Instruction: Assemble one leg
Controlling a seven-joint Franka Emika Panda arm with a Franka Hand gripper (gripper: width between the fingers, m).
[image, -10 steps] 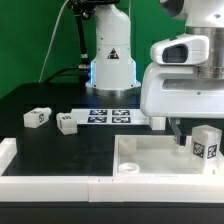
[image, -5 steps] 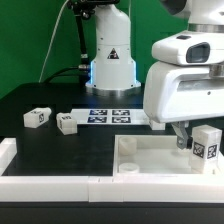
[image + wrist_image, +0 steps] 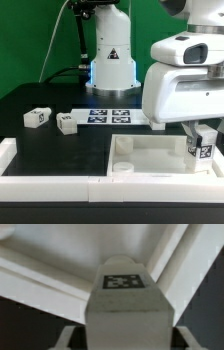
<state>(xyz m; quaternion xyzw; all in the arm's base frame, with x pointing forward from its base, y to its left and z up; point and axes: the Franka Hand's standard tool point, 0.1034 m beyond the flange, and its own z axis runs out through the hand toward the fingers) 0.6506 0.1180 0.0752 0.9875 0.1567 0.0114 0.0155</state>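
The claw (image 3: 203, 135) is clamped on the leg (image 3: 204, 148), tag face outward, and is no lower than half a second ago; the block stands in the corner of the tray-like part (image 3: 150, 155) at the exterior view's right; the wrist view shows the leg (image 3: 127, 297) pointing into the tray's corner; judged, the leg is already in the corner socket and being screwed in; three spare legs (image 3: 38, 116) lie on the black surface (image 3: 60, 150) near the marker board (image 3: 110, 115).

leg (image 3: 203, 146) in claw (image 3: 199, 135), in tray's corner
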